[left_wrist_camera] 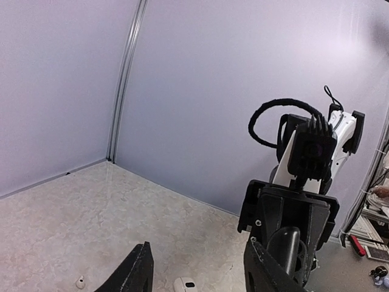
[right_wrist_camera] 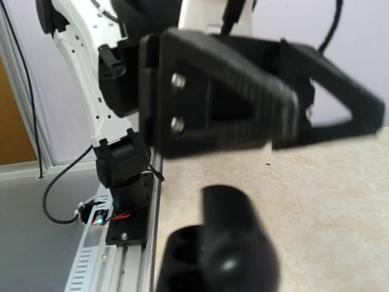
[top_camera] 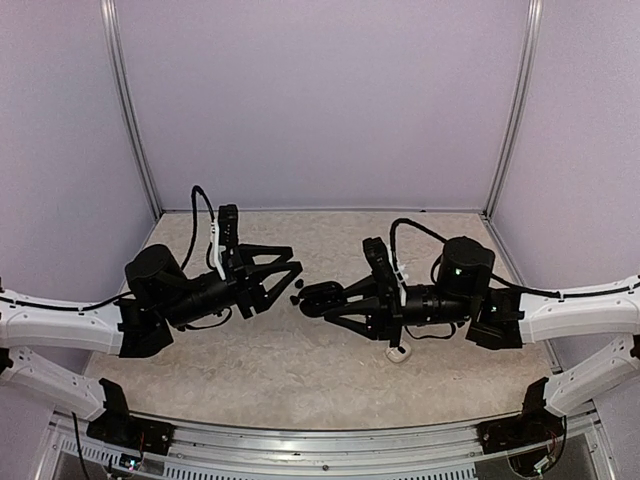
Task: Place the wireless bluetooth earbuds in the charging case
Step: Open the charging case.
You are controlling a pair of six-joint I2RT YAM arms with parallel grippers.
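Note:
The black charging case is held in my right gripper above the middle of the table. In the right wrist view the case is blurred and close, its lid up and two empty cavities facing the camera. Two tiny black earbuds show as dark specks just left of the case, between the two grippers; I cannot tell whether they rest on the table. My left gripper is open and empty, with its fingers wide apart. It faces the case in the right gripper.
A small white object lies on the table under my right arm and also shows in the left wrist view. A tiny white bit lies nearby. Grey walls enclose the beige tabletop on three sides.

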